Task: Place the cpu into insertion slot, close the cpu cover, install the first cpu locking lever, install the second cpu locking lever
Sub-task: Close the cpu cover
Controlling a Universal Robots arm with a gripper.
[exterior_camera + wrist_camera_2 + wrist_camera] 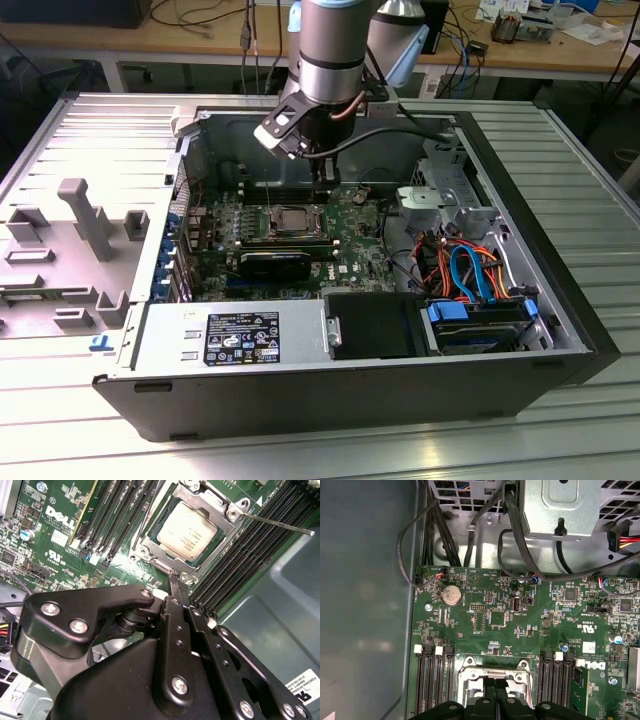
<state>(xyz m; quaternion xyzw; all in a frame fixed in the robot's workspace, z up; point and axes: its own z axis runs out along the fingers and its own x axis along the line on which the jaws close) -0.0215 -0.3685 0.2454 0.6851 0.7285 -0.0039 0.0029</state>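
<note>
Nearest the lens in the exterior view sat the grey power supply (250,335) along the case's near wall. Beyond it, on the green board (350,225), the cpu (291,219) lay flat as a pale square. The gripper (322,188) hung just past the chip's far edge, a little toward the exterior view's right, and low over the board. In the second wrist view the gripper's black linkage was closest. Its fingers (176,615) were pressed together with no gap between them, and the gripper (175,582) was down at the nearest corner of the insertion slot (145,550). Whether something thin was pinched there I could not tell. Straight ahead of the tips the cpu (186,531) sat in the slot, with the cpu cover (212,500) lying flat around it. One thin locking lever (280,524) ran from the corner away from the gripper out over the memory slots (250,565). Its long axis lay roughly crosswise to the line of the fingers, and it seemed to stand free of its catch. In the first wrist view the clenched gripper (495,685) rested over the slot's silver rim (470,666), midway between the two banks of memory slots. The coin battery (451,595) lay well apart, farther up the board.
</note>
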